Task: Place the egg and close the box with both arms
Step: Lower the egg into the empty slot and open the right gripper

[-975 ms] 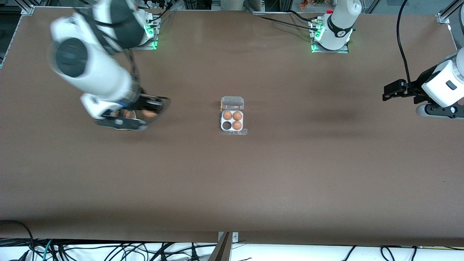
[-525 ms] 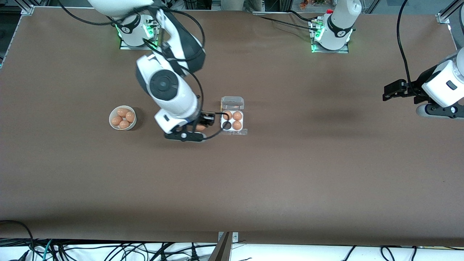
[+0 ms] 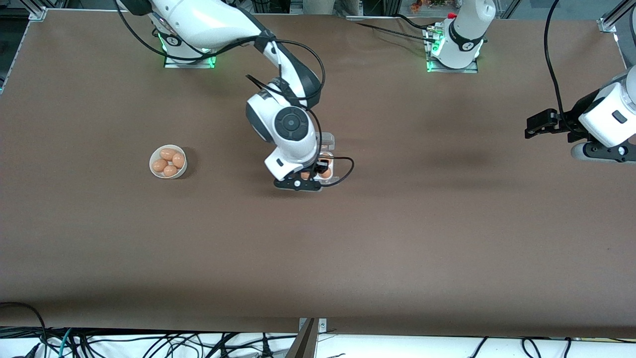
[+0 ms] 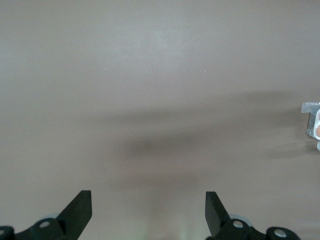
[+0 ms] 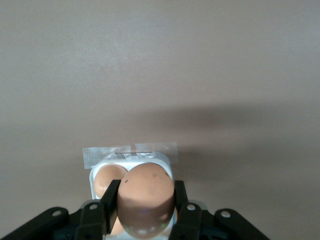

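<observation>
The clear box [image 3: 327,143] sits open mid-table, its lid lying flat on the side toward the robots' bases. My right gripper [image 3: 310,175] is over the box, shut on a brown egg [image 3: 304,175]. In the right wrist view the egg [image 5: 146,197] is clamped between the fingers [image 5: 111,192] of the right gripper [image 5: 146,192], just above the box [image 5: 131,151], where another egg [image 5: 106,181] lies in a cell. The arm hides most of the cells. My left gripper [image 3: 534,127] waits open and empty over the left arm's end of the table; it also shows in the left wrist view [image 4: 148,210].
A round white bowl [image 3: 168,161] with several brown eggs stands toward the right arm's end of the table. The box's edge [image 4: 312,120] shows at the rim of the left wrist view. Bare brown tabletop [image 3: 318,248] surrounds the box.
My right arm has swung from the bowl to over the box, carrying the egg. The left arm has not moved.
</observation>
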Available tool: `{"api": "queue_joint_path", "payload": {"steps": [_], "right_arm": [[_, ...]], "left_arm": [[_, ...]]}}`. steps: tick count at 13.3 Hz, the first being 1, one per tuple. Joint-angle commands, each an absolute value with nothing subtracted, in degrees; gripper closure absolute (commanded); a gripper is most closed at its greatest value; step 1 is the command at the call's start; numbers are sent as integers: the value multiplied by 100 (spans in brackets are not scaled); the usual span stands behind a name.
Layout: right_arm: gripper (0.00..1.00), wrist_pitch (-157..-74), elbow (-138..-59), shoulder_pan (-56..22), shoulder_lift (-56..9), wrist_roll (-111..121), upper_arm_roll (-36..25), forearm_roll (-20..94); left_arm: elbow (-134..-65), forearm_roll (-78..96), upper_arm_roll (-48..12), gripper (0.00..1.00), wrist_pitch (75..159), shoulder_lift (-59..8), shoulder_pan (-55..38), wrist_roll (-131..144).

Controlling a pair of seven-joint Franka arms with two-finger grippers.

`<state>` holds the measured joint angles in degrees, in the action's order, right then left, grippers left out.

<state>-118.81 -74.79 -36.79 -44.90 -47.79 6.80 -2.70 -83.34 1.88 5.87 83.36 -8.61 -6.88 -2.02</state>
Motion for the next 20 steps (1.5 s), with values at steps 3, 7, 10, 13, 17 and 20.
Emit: {"api": "queue_joint_path", "payload": {"steps": [3,7,10,13,17,20], "right_arm": [[100,-12383,-7734,-3832,-4676,-5212,633,-598],[94,-12428,-7848,-3885,-4711,-5387,633,-606],[0,-12463,-7866,-3885,-4720,-5396,624,-598],[0,-12454,-7840,-3876,-4702,-5449,624,-589],[0,-12175,-7805,-3797,-4484,-5327,607,-571],[0,-11490,-7796,-3446,-3992,-4977,615,-501]], "left_arm": [[-8218,246,580,0,8314,-896,-677,-316],[-8218,272,554,0,8314,-905,-747,-255],[-8227,308,536,0,8288,-958,-826,-246],[-8227,316,458,0,8279,-958,-844,-246],[-8227,325,405,0,8271,-958,-870,-220],[-8288,343,-173,7,8262,-967,-931,208]]}}
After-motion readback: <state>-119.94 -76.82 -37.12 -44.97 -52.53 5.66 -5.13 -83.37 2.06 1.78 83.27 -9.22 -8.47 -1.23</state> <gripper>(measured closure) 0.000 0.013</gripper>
